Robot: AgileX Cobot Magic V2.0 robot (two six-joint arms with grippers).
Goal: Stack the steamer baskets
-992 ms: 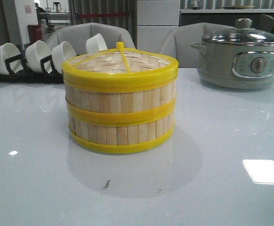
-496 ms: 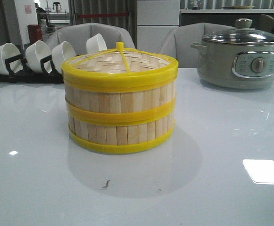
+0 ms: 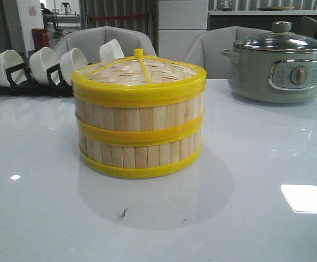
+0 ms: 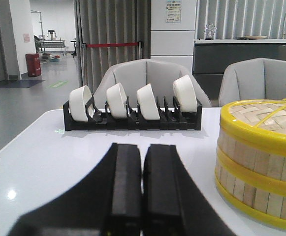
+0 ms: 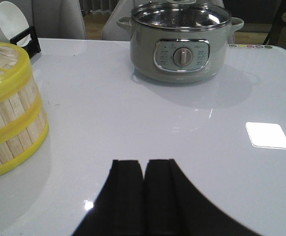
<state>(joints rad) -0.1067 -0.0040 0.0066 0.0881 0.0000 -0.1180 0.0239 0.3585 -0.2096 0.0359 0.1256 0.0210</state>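
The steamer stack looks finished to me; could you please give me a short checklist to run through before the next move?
1. Two baskets stacked, rims aligned: ok.
2. Lid seated on top: ok.
3. Left gripper shut, holding nothing: ok.
4. Right gripper shut, holding nothing: ok.
5. Both grippers apart from the stack: ok.
6. Any further basket left to add: cannot tell; none shows in these views.

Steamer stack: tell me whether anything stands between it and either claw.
Nothing visible does. Only bare white table lies between the steamer stack and the shut left claw or the shut right claw.
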